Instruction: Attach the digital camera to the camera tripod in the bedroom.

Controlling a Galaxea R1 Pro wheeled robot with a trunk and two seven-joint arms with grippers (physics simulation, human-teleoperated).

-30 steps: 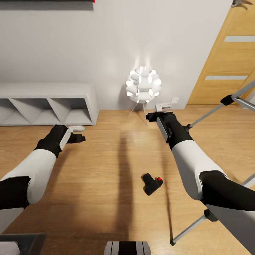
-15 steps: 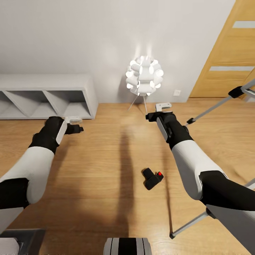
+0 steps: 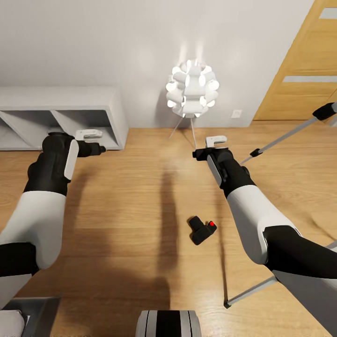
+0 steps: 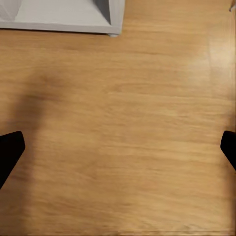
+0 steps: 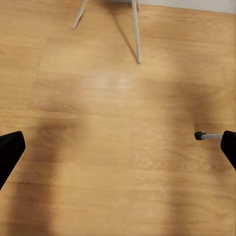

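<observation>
The digital camera [image 3: 202, 230] is lying on the light wood floor [image 3: 140, 224] a little right of the head view's centre, its red button facing the right side of the frame, with nothing touching it. The camera tripod [image 3: 285, 136] is showing at the right edge: one silver-grey leg is slanting from the upper right down to a black foot beside the right forearm, and another leg is crossing the lower right corner. The left hand [image 3: 96, 149] is hovering in the left half of the frame, just in front of the grey shelf unit [image 3: 61, 112]; the left wrist view is showing its fingers [image 4: 10, 152] spread wide over bare floor. The right hand [image 3: 202, 153] is hanging above centre right, below the glowing white ball-shaped lamp [image 3: 192, 93], its fingertips [image 5: 10, 147] likewise spread apart and pinching nothing. A wooden door [image 3: 299, 70] is filling the upper right.
</observation>
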